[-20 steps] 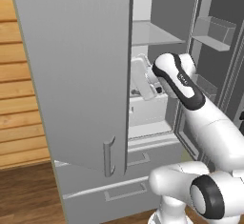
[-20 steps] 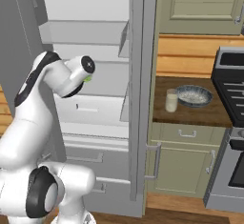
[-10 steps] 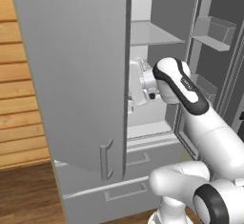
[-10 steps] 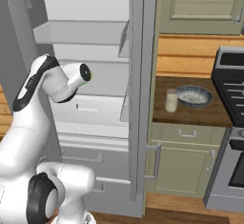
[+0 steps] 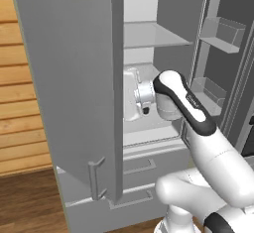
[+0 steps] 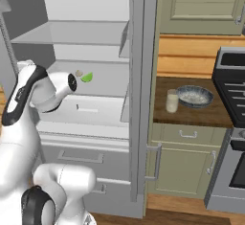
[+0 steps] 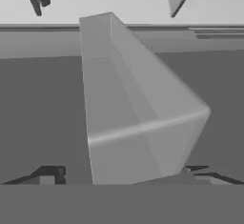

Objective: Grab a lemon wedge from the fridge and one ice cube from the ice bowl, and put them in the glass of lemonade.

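The fridge (image 5: 74, 78) stands with both doors open. On its middle shelf lies the lemon wedge (image 6: 86, 77), small and yellow-green, just right of my wrist (image 6: 72, 82). In the left base view my hand reaches into the fridge and is partly hidden behind the left door's edge. My gripper (image 7: 124, 176) is open and holds nothing; its fingertips (image 7: 47, 175) stand far apart before a pale grey door bin (image 7: 138, 118). The glass of lemonade (image 6: 172, 100) and the speckled ice bowl (image 6: 194, 96) sit side by side on the wooden counter right of the fridge.
The right fridge door (image 6: 139, 75) stands edge-on between the shelves and the counter (image 6: 191, 116). A dark stove (image 6: 232, 123) is at the far right, beige cabinets (image 6: 186, 157) below the counter. Door bins (image 5: 223, 33) line the right door. A small tan item (image 6: 79, 73) lies by the wedge.
My hand has swung left and slightly down inside the fridge, toward the left door. In the right base view the wrist has moved off the lemon wedge. The jaws stayed open.
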{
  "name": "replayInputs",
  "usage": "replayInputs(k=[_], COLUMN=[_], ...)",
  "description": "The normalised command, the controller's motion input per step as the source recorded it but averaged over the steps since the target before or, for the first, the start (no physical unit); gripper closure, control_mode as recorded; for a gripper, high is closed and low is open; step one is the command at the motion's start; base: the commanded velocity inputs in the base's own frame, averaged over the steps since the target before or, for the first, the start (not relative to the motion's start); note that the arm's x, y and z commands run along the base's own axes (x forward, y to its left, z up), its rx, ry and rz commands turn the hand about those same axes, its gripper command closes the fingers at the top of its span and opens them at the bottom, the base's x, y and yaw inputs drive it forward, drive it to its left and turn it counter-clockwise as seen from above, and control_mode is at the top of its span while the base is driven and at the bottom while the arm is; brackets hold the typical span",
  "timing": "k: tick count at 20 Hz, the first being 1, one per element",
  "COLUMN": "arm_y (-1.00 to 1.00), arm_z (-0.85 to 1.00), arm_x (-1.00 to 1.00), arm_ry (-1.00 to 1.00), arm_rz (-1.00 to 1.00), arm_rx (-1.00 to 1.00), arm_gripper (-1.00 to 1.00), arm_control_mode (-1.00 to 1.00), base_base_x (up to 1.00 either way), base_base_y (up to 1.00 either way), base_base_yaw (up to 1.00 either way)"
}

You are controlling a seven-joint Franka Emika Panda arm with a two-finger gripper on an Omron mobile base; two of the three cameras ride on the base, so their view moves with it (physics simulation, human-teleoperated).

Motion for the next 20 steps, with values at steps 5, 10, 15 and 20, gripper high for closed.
replayInputs(k=[5,10,15,20], arm_y=[0.74,0.80,0.83,0.75], arm_z=[0.00,0.00,0.00,0.00], arm_x=[-0.37,-0.50,-0.40,-0.15], arm_ry=[0.01,0.02,0.00,0.00], arm_rz=[0.12,0.12,0.12,0.07], arm_rx=[0.04,0.01,0.01,0.00], arm_gripper=[-1.00,-1.00,-1.00,-1.00], arm_control_mode=[-1.00,-1.00,-1.00,-1.00], base_base_x=[0.00,0.00,0.00,0.00], base_base_y=[0.00,0.00,0.00,0.00], base_base_yaw=[0.00,0.00,0.00,0.00])
